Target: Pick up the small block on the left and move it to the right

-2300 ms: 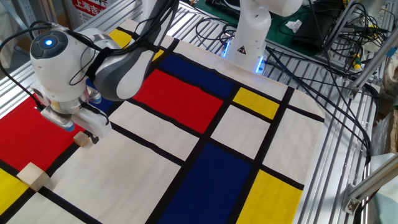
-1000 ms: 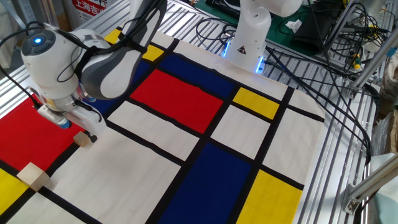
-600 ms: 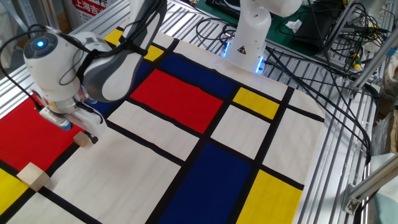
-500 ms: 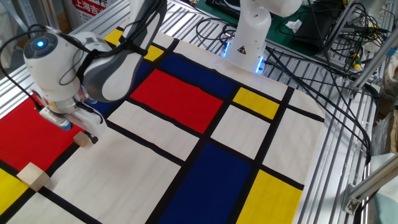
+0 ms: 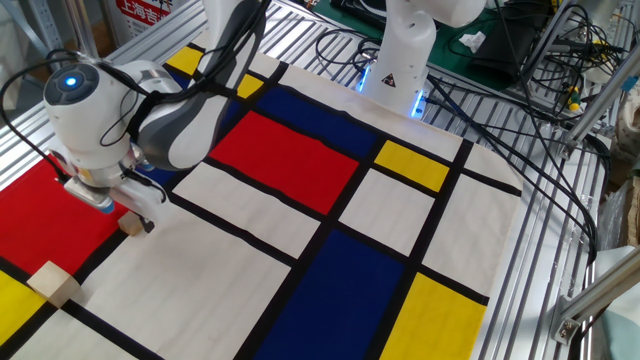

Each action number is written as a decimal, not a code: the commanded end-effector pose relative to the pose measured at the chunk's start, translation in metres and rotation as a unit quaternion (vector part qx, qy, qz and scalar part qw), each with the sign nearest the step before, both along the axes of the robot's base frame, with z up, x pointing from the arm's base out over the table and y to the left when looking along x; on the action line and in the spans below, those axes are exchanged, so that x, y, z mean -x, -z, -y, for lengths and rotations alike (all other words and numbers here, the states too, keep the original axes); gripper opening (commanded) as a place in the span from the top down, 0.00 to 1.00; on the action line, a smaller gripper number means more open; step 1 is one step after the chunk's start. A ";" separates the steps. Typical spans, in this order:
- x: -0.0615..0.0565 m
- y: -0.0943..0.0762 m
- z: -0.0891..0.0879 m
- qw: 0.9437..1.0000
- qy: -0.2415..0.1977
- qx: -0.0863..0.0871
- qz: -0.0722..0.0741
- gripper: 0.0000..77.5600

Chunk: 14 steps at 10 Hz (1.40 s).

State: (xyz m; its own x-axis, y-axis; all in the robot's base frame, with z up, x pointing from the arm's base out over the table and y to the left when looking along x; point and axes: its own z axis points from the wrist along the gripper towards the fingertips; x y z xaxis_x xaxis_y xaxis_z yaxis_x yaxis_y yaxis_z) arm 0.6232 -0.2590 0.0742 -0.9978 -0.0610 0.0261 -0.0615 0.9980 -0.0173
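The tiny light-brown wooden cube (image 5: 132, 225) sits on the tabletop (image 5: 330, 240) beside the red panel (image 5: 40, 215), right under the gripper (image 5: 140, 215). Finger spacing can't be made out. This looks like the grasp step; next comes closing, lifting, carrying rightward

A colour-block table (image 5: 330, 290) bears the small block (image 5: 131, 225) and a larger block (image 5: 54, 283).

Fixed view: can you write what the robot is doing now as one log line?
phase: reaching | gripper: low over small block, grasp unclear | small block: on mat, left | larger block: untouched, front-left
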 end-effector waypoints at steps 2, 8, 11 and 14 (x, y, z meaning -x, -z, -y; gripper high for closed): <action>-0.001 -0.002 0.001 1.000 -0.003 -0.002 0.001 0.00; -0.011 -0.003 0.001 1.000 -0.006 -0.003 0.001 0.00; -0.010 0.005 0.001 1.000 -0.008 -0.004 0.003 0.00; -0.009 0.007 0.001 1.000 -0.009 -0.004 0.003 0.00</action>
